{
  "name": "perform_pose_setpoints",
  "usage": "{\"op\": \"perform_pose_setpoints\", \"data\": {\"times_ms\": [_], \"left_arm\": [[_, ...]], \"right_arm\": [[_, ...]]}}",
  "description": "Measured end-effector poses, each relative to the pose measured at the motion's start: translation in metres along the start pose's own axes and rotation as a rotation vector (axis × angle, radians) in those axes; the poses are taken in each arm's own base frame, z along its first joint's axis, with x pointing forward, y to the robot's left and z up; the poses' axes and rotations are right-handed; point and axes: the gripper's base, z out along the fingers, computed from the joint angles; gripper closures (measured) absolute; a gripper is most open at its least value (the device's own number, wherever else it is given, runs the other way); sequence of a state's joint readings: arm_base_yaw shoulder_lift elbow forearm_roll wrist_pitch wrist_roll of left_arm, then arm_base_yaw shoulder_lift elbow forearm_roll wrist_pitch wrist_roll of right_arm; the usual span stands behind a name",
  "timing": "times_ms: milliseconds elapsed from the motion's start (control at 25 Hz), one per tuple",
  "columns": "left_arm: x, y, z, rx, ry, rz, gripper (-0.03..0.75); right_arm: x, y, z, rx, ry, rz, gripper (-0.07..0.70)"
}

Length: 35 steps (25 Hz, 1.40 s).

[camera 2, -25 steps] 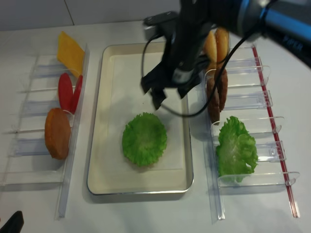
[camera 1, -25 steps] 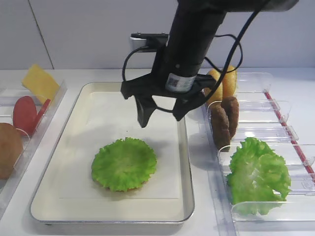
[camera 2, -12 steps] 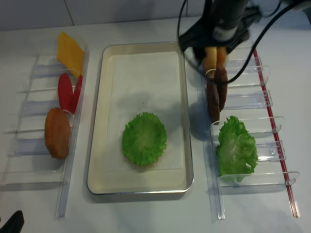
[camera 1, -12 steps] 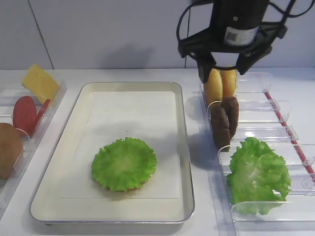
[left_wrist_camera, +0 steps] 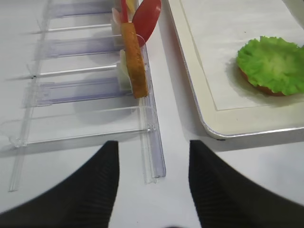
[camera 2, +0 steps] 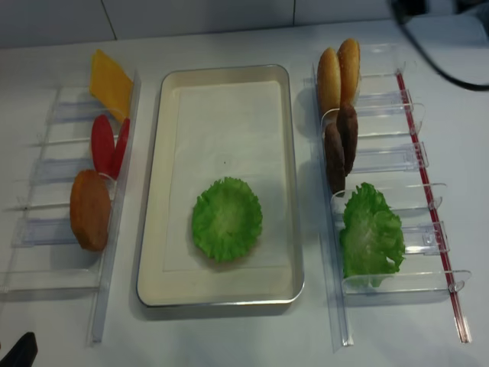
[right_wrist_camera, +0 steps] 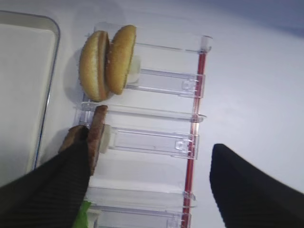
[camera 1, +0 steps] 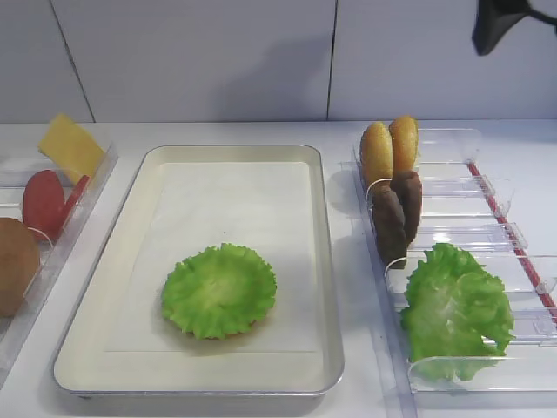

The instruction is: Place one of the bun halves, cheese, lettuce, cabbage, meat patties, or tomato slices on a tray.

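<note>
A frilly green lettuce [camera 1: 219, 290] lies flat on the cream tray [camera 1: 226, 200], with a brown disc edge showing under it in the left wrist view. Two bun halves [camera 1: 389, 148] and the dark meat patties [camera 1: 396, 213] stand on edge in the right rack. Cheese [camera 1: 70, 144], tomato slices [camera 1: 43, 200] and another bun [camera 1: 16, 261] sit in the left rack. My right gripper [right_wrist_camera: 149, 190] hangs open and empty high over the right rack. Open too, my left gripper [left_wrist_camera: 152, 185] hovers over bare table by the left rack's near end.
A big ruffled green pile [camera 1: 457, 309] fills the near slot of the right clear rack [camera 1: 487, 196], which has a red strip along its outer edge. The left clear rack [left_wrist_camera: 85, 85] runs alongside the tray. A white wall stands behind.
My right gripper has swung from above the tray to the right and upward, past the buns, leaving the exterior views almost entirely. It stayed open. The lettuce has not moved.
</note>
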<state>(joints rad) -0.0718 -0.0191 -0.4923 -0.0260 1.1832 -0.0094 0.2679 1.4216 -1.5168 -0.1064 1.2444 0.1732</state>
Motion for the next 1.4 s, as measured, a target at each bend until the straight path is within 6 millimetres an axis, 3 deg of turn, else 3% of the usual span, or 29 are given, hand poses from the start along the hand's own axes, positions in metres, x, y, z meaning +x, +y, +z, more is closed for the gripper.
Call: {"op": "perform_pose_setpoints", "data": {"times_ms": [280, 600, 840, 1080, 1240, 1400], "left_arm": [[0.0, 0.0, 0.0, 0.0, 0.0, 0.0, 0.374], [0.0, 0.0, 0.0, 0.0, 0.0, 0.0, 0.374], [0.0, 0.0, 0.0, 0.0, 0.0, 0.0, 0.374], [0.0, 0.0, 0.0, 0.0, 0.0, 0.0, 0.374], [0.0, 0.0, 0.0, 0.0, 0.0, 0.0, 0.374], [0.0, 0.0, 0.0, 0.0, 0.0, 0.0, 0.374]], "right_arm": [[0.074, -0.023, -0.056, 0.02, -0.093, 0.016, 0.107], [0.172, -0.036, -0.086, -0.005, -0.208, 0.032, 0.107], [0.234, -0.041, -0.067, -0.009, -0.216, -0.004, 0.107], [0.28, -0.042, -0.043, 0.023, -0.228, 0.058, 0.107], [0.303, -0.038, -0.033, 0.026, -0.273, 0.062, 0.107], [0.311, -0.036, -0.029, 0.05, -0.373, 0.052, 0.107]]}}
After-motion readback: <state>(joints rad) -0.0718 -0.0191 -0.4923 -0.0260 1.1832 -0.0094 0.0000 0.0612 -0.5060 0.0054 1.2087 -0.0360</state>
